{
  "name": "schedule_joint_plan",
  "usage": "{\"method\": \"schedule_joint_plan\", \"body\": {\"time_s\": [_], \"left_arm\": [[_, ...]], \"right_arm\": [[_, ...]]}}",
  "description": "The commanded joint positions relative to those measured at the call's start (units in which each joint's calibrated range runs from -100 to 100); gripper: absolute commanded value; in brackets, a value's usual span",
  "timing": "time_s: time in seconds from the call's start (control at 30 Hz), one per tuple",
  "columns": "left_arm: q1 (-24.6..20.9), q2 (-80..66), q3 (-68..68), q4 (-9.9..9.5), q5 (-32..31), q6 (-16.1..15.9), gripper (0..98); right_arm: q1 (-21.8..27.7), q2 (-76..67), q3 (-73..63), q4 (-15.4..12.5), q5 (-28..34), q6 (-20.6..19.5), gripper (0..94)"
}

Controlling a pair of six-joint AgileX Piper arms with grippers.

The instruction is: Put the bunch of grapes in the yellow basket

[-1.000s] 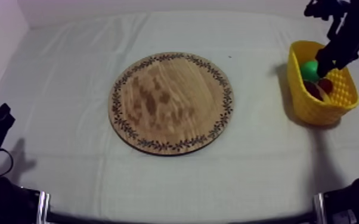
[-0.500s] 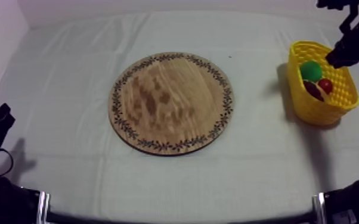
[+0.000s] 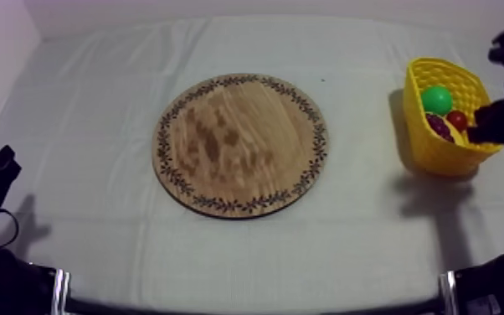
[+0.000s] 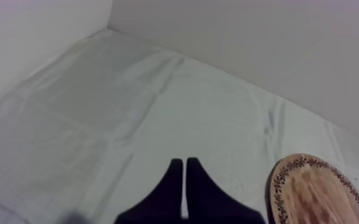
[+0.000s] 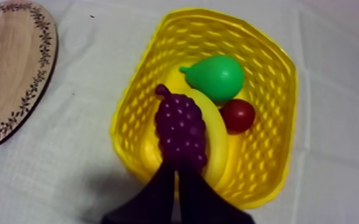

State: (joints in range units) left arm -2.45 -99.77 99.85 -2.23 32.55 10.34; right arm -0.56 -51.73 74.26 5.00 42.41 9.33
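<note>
The bunch of grapes lay inside the yellow basket. It was stretched lengthwise on top of the banana, with its stem end toward the green pear. A small red fruit sat in the same basket, just beside the pear and against the banana.

The right gripper had its two black fingers pressed together in a narrow wedge, gripping nothing. Their tips pointed at the near end of the grapes, and whether they touched the fruit could not be told. From above, that gripper appeared as a dark shape at the basket's outer side, over its rim.

The basket stood at the right side of the table. It was well apart from the round wooden board with the patterned rim, which lay flat at the middle of the grey-white cloth.

The left gripper was also closed on nothing, its fingers lying side by side. It hung over bare cloth with the board's rim near it. In the view from above, the left arm sat low at the table's left edge, far from the basket and the fruit.
</note>
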Motion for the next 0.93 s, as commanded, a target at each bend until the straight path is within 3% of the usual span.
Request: {"method": "schedule_joint_plan", "body": {"time_s": [0.0, 0.27, 0.3, 0.43, 0.53, 0.67, 0.8, 0.9], "left_arm": [[0.0, 0.0, 0.0, -0.04, 0.0, 0.0, 0.0], [0.0, 0.0, 0.0, -0.04, 0.0, 0.0, 0.0], [0.0, 0.0, 0.0, -0.04, 0.0, 0.0, 0.0], [0.0, 0.0, 0.0, -0.04, 0.0, 0.0, 0.0], [0.0, 0.0, 0.0, -0.04, 0.0, 0.0, 0.0], [0.0, 0.0, 0.0, -0.04, 0.0, 0.0, 0.0], [0.0, 0.0, 0.0, -0.04, 0.0, 0.0, 0.0], [0.0, 0.0, 0.0, -0.04, 0.0, 0.0, 0.0]], "right_arm": [[0.0, -8.5, 8.0, -4.5, -4.5, 2.8, 0.4], [-1.2, -22.0, 18.5, -14.9, -6.9, 6.4, 0.3], [-1.4, -23.7, 19.6, -15.2, -6.4, 5.7, 0.3], [-3.5, -29.4, 22.3, -11.6, -4.1, -1.7, 0.4], [-4.2, -33.1, 22.9, -9.8, -3.2, -3.3, 0.5], [-4.3, -37.8, 23.5, -7.5, -3.1, -0.7, 0.5], [-6.3, -42.2, 24.3, -6.9, -3.9, 3.5, 0.5], [-7.2, -43.4, 24.9, -6.8, -4.1, 3.8, 0.5]]}}
